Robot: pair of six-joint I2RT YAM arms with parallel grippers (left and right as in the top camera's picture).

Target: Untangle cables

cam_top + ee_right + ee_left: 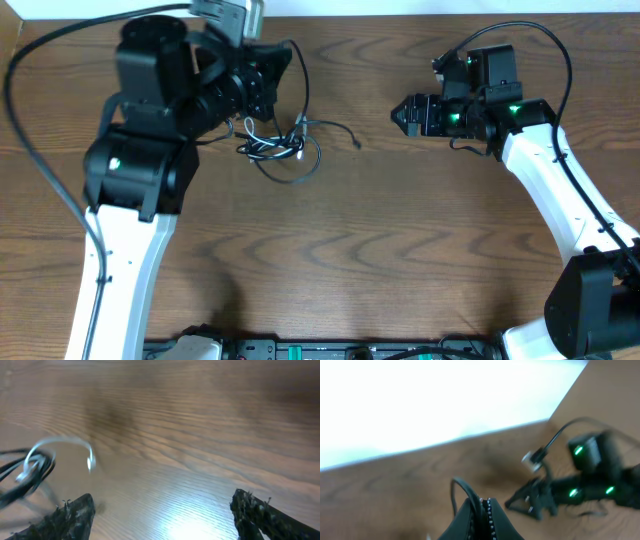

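**A:** Cables [278, 148]: a small knot of thin cords, mostly black, with a white cord [67, 440] looped through. It hangs above the desk [400, 240] left of centre, just in front of the left arm [130, 170].

**B:** Hanging from what?

**A:** One black strand [304, 85] climbs from the knot up to the left jaws. Those are shut tight. The left wrist view shows a black cord arching out from between them, so I read it as pinched there.

**B:** Why hold it high?

**A:** My guess is that lifting one strand puts it under tension. That would pull it clear of the loops and show where it crosses the others.

**B:** And the right side?

**A:** The right jaws are spread wide with nothing in them, only bare woodgrain in the gap. They face the knot from the right, well apart from it. The right wrist view is blurred and catches the knot only at its left edge.

**B:** Why there?

**A:** It looks like a ready position, open and aimed for a second strand. A loose tail [350, 133] trails out of the knot toward that side and looks the nearest thing to take.

**B:** Risks?

**A:** The whole knot may stay as one lump instead of loosening. A cord this thin could also slip out of a pinch.
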